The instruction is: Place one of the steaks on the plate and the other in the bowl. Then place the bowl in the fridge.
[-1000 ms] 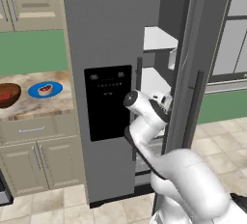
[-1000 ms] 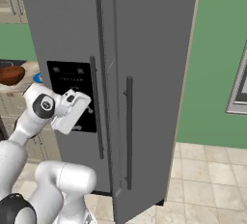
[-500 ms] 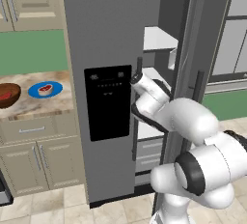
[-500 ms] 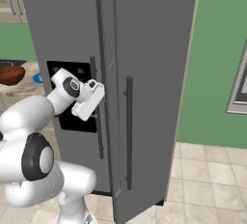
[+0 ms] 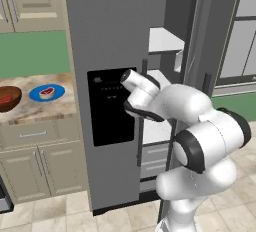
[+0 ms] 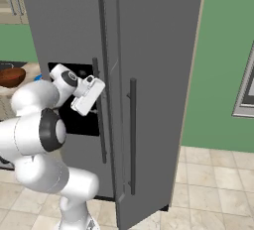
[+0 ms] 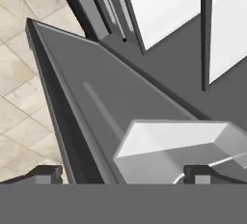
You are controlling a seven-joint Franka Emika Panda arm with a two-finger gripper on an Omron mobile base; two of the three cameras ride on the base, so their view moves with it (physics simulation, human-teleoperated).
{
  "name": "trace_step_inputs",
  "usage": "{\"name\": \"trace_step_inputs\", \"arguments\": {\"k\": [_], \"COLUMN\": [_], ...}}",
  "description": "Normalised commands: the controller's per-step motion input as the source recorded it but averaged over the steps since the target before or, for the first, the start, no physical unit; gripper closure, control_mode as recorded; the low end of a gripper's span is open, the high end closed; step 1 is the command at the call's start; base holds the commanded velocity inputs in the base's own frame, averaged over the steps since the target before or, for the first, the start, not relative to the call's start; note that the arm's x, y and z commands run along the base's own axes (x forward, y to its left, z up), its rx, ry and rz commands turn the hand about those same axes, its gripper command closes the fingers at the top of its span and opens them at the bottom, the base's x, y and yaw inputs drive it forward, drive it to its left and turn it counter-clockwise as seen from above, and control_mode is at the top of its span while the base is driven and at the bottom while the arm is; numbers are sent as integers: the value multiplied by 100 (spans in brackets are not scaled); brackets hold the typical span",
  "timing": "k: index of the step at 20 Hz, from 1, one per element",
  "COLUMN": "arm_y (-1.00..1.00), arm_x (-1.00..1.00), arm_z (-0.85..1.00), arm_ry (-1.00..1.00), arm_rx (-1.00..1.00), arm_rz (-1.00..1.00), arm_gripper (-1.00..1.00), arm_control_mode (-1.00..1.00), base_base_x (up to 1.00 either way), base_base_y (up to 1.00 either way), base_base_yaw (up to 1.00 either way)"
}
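— Fridge (image 5: pixel 110 41) standing right in front of the gripper (image 7: pixel 123 172), right door (image 6: pixel 158 75) swung open, white shelves (image 5: pixel 165 41) showing inside.
— Gripper state?
— Fingers (image 7: pixel 46 174) spread wide, holding nothing, pointing at the inner side of the open door and its white bin (image 7: pixel 173 143).
— Bowl (image 5: pixel 9 98) and plate (image 5: pixel 46 93)?
— Sitting on the counter (image 5: pixel 45 108) well to the left of the hand, just beside each other. One steak (image 5: pixel 47 92) lying on the plate, red meat showing in the bowl.
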Motion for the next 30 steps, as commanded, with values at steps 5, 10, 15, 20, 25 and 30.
{"name": "trace_step_inputs", "arguments": {"k": [5, 10, 15, 20, 25, 30], "arm_y": [-69, -76, -74, -100, -100, -100], "arm_x": [-3, -15, -89, -100, -100, -98], "arm_z": [0, 0, 0, 1, 19, 27], "arm_ry": [12, 15, 16, 10, 10, 2], "arm_rx": [-11, -6, 0, 0, 0, 0], "arm_rz": [-1, -1, -7, -15, -9, -1], "arm_gripper": [-100, -100, -100, -100, -100, -100], "arm_control_mode": [-100, -100, -100, -100, -100, -100], "base_base_x": [0, 0, 0, 0, 0, 0], "base_base_y": [0, 0, 0, 0, 0, 0], "base_base_yaw": [0, 0, 0, 0, 0, 0]}}
